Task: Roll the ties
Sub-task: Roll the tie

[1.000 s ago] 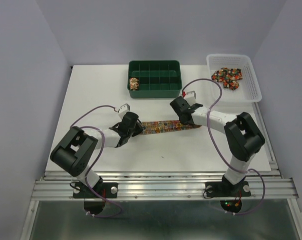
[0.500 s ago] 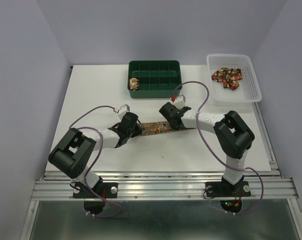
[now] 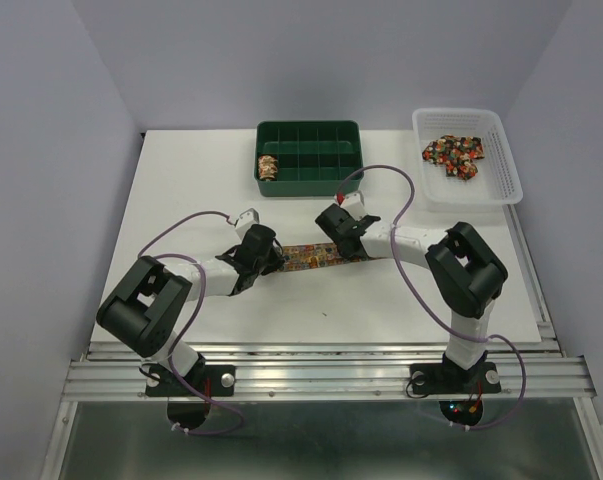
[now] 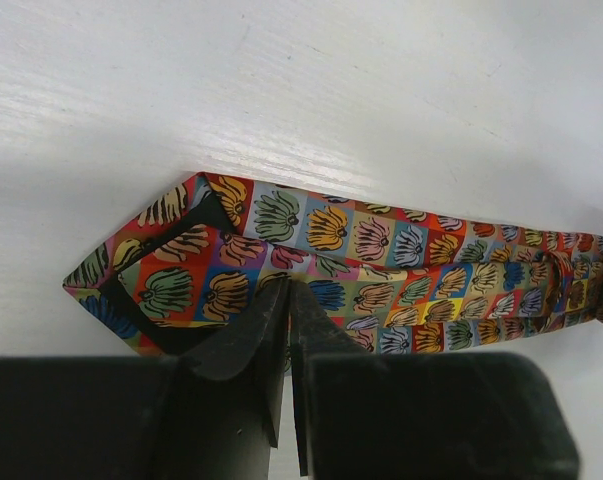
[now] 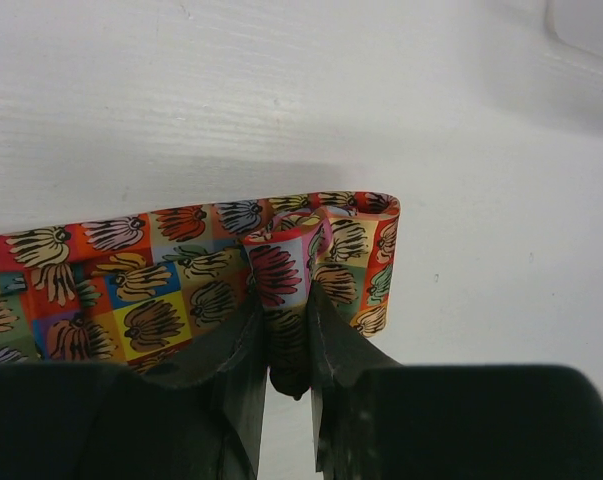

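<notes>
One tie (image 3: 306, 256) lies flat on the white table as a patchwork-print strip between my two grippers. My left gripper (image 3: 270, 257) is shut on its wide pointed end (image 4: 171, 270), with the fingertips (image 4: 271, 315) closed over the fabric. My right gripper (image 3: 341, 243) is shut on the other end, where the tie is curled into a small loose roll (image 5: 291, 262) between the fingers (image 5: 236, 345). A finished rolled tie (image 3: 268, 167) sits in the left compartment of the green tray (image 3: 311, 131). Several unrolled ties (image 3: 453, 155) lie in the white basket (image 3: 506, 170).
The green divided tray stands at the back centre and the white basket at the back right. Purple cables loop over both arms. The table's white mat ends near the aluminium rail at the front.
My right gripper has moved left along the tie, curling its end into a roll, so the flat strip is shorter. The left gripper has stayed on the wide end.
</notes>
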Tool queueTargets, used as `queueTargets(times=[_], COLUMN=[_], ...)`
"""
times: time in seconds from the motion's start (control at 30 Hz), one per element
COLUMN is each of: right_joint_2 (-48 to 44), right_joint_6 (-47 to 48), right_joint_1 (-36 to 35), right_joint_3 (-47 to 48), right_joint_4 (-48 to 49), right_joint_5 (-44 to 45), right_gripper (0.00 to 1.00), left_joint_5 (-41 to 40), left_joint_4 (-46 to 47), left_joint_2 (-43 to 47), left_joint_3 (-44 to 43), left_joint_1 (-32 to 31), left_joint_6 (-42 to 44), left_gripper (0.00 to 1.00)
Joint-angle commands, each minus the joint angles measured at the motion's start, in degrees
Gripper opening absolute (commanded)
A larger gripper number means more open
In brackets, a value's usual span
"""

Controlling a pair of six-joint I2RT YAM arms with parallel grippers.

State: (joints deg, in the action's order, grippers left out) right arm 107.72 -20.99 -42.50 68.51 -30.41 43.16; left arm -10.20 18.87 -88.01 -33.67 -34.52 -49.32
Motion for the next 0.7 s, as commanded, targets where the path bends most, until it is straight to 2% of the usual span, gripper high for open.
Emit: queueTargets(times=[0.0,0.23,0.43,0.67], right_joint_2=[0.4,0.0,-1.5,-2.3], right_joint_6=[-0.7,-1.1,-1.7,-1.9], right_joint_1=[-1.0,-1.0,-1.1,-0.9], right_joint_3=[-0.9,-1.3,-2.6,-3.6], right_joint_4=[5.0,6.7,8.1,8.4], right_joint_5=[-6.6,-9.1,-10.1,-11.2], right_gripper=[0.04,0.11,0.24,0.29], left_joint_5=[1.1,1.9,2.5,2.4], left_joint_4=[-3.5,-3.3,-3.2,-3.5], left_joint_2=[0.5,0.8,2.7,5.1], left_joint_3=[0.9,0.6,0.6,0.4], left_joint_1=[-0.2,-0.2,-0.5,-1.0], left_joint_6=[1.7,3.0,4.4,6.0], left_gripper=[0.17,0.18,0.18,0.18])
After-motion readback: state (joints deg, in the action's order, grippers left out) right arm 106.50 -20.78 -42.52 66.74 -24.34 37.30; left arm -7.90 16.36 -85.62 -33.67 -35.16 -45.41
